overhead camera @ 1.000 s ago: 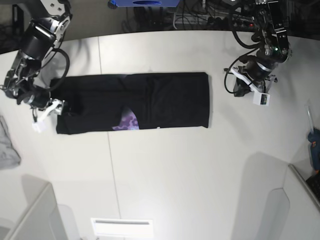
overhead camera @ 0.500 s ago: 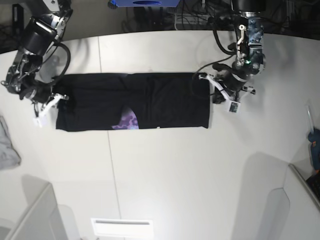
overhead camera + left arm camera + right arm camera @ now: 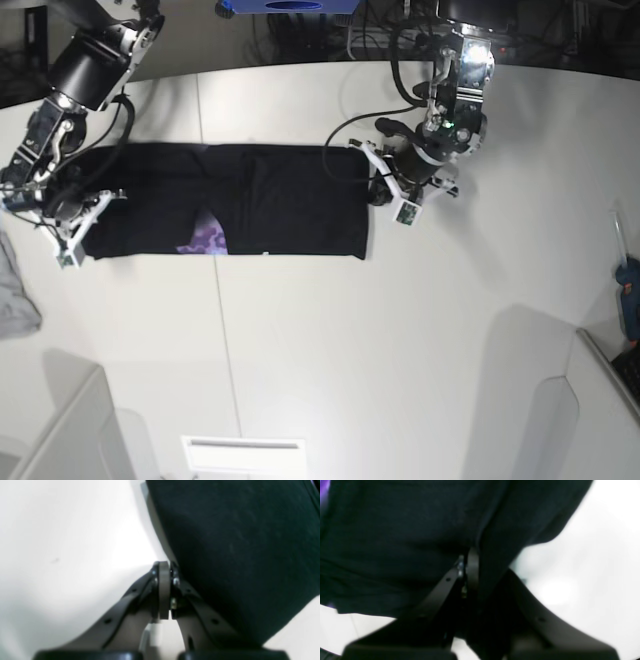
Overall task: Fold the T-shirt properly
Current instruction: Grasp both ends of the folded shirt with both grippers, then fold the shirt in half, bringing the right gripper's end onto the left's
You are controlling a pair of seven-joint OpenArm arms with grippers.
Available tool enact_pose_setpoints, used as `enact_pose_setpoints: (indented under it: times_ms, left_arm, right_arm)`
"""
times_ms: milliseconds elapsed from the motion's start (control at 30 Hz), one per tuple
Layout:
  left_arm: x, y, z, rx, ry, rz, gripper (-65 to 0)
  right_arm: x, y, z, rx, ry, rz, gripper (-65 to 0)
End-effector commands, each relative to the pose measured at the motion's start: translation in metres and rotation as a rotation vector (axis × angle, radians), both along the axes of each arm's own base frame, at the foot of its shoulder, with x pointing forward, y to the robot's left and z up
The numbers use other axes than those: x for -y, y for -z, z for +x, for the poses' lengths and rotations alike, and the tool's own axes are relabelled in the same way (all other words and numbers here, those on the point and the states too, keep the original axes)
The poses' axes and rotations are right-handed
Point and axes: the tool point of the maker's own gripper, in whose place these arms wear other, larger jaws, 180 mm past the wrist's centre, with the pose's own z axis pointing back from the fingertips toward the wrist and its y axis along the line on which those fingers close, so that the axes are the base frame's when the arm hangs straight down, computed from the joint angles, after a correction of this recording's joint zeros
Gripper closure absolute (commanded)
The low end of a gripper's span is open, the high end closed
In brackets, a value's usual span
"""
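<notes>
The black T-shirt [image 3: 280, 200] lies flat as a long folded band across the white table [image 3: 400, 350], with a patch of purple print [image 3: 205, 238] showing at its near edge. My left gripper [image 3: 378, 190] is at the band's right end. In the left wrist view it [image 3: 167, 567] is shut at the cloth's edge [image 3: 237, 542], the cloth lying under one finger. My right gripper [image 3: 72, 222] is at the band's left end. In the right wrist view it [image 3: 470, 555] is shut with a fold of black cloth [image 3: 395, 530] in it.
A small light grey cloth [image 3: 12, 290] lies at the table's left edge. A blue tool [image 3: 630, 290] sits at the right edge. A white plate-like fixture [image 3: 243, 455] is at the front. Grey panels stand at the front corners. Cables lie behind the table.
Both grippers and the whole shirt have shifted left. The left arm came from off the cloth to the shirt's right edge. The right gripper moved left and nearer with the left end.
</notes>
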Motion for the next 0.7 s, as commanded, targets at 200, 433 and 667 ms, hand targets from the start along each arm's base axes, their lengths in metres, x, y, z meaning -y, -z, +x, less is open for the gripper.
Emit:
enact_pose_setpoints:
  times_ms: [200,433,667]
  left_arm:
    - [0.034,0.008,0.001,-0.040,0.037,0.017,0.0]
    - [0.049,0.006,-0.001,-0.041,0.044,-0.007,0.0]
    - [0.049,0.008,-0.005,-0.047,0.046,-0.008,0.0]
  right_arm:
    - [-0.031,-0.036,0.021,0.089,-0.166,-0.106,0.0]
    - [-0.068,-0.049,0.012,0.127,-0.189,-0.089,0.0]
    - [-0.100,-0.066,0.009,0.170,-0.184,-0.048,0.0]
